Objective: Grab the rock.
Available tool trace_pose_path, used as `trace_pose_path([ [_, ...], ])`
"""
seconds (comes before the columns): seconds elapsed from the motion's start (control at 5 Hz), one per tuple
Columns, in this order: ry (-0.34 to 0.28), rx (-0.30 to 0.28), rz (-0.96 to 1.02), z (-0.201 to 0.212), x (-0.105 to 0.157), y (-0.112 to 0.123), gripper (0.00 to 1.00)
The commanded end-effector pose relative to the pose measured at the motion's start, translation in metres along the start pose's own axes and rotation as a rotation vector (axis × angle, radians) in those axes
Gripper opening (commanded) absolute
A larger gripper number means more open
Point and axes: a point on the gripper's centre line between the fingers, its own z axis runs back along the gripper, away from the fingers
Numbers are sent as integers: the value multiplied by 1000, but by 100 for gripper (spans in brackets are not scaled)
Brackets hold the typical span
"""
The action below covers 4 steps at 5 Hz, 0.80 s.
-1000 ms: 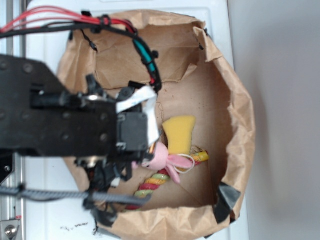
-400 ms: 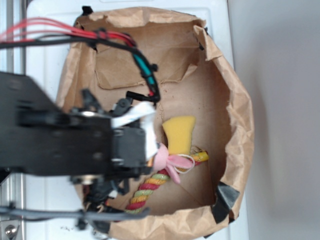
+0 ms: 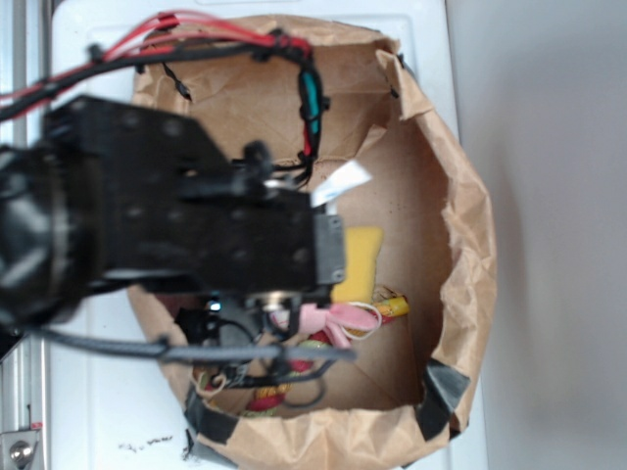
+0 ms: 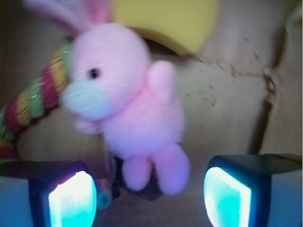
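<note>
Clearly the biggest risk was grabbing the wrong thing: the pink plush bunny point(image 4: 128, 101) lay right on top of the rock point(image 4: 142, 187), whose dark, rough edge showed only as a sliver under the bunny's feet, between the two fingertips. The gripper point(image 4: 149, 196) stood wide, its glowing pads point(image 4: 226, 198) well apart and holding nothing. Closing from there would likely have pinched the plush legs with the rock, or instead of it, and a soft layer between pad and stone could let the rock slip free.

Around it, a yellow sponge block point(image 4: 165, 21) sat just behind the bunny's head, and a striped rope toy point(image 4: 33, 101) ran off to one side beneath the ears. Everything sat inside a brown paper bag point(image 3: 470, 225), whose crumpled walls crowded the arm in the exterior view, where the rock was hidden by the robot.
</note>
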Motion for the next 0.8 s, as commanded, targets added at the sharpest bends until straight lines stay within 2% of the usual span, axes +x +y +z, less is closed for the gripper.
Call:
trace_pose_path([
  [0.0,100,40,203,16,1,8,100],
  [0.2,134,56,236,16,-1,6,100],
  [0.4,120,41,199,16,-2,-2,100],
  [0.6,46,-61,171,17,-2,-7,100],
])
